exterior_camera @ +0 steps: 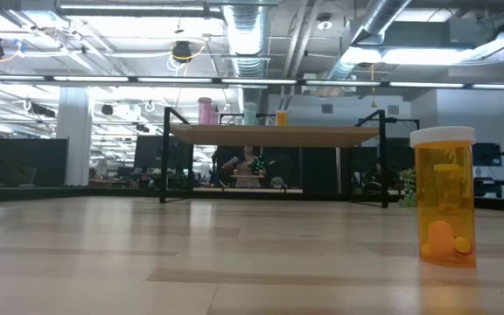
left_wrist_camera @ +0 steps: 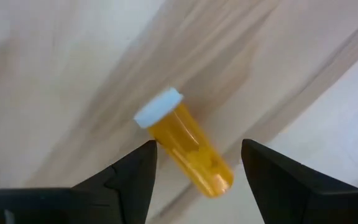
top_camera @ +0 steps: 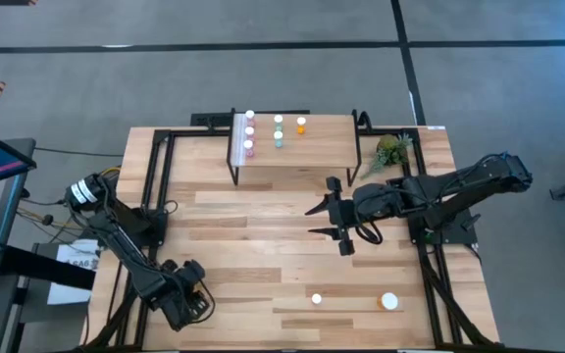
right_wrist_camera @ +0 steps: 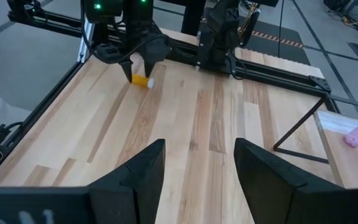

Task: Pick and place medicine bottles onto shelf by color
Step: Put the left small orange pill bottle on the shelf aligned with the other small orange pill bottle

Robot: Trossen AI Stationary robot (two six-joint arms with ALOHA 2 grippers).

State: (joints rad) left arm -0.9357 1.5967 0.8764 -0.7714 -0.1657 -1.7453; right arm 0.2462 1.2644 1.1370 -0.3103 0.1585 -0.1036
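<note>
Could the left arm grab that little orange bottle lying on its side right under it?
Probably yes. The left gripper hangs over the lying orange bottle with open fingers either side of it, and nothing lies between them on the table.

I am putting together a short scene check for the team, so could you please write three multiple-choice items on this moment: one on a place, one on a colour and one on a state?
1. Where is the small green plant?
A. On the table beside the shelf
B. On top of the shelf
C. On the floor

2. What colour is the body of the bottle between the left gripper fingers?
A. Pink
B. Teal-green
C. Orange

3. How is the right gripper?
A. Shut on a pink bottle
B. Open and empty
C. Shut on the plant

Answers:
1. A: the high view shows it on the tabletop by the shelf's end.
2. C: the left wrist view shows an orange body with a white cap.
3. B: its wrist view shows only bare wood between its spread fingers.
</note>
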